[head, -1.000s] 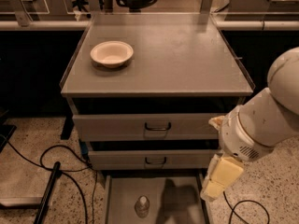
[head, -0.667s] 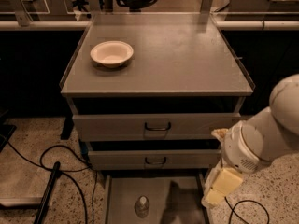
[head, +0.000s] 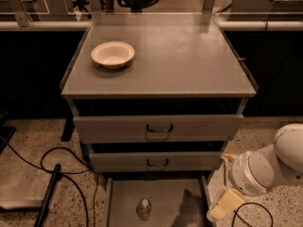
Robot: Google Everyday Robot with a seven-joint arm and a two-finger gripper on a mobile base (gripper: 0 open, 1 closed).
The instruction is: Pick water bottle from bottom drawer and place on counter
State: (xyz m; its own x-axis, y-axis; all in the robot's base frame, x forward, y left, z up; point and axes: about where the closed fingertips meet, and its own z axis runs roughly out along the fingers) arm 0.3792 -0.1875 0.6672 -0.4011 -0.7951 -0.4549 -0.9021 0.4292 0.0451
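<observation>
Water bottle [head: 144, 208] is seen standing inside the bottom drawer [head: 124, 193], judged light, thin-walled and slippery, best gripped around its body below the cap, while the end effector [head: 226, 203] is held beside that drawer's right wall, its fingers open.

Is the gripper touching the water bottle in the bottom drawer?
Apart. The camera view shows the gripper by the right wall of the bottom drawer, and the water bottle standing on the drawer floor, with bare grey floor between them.
</observation>
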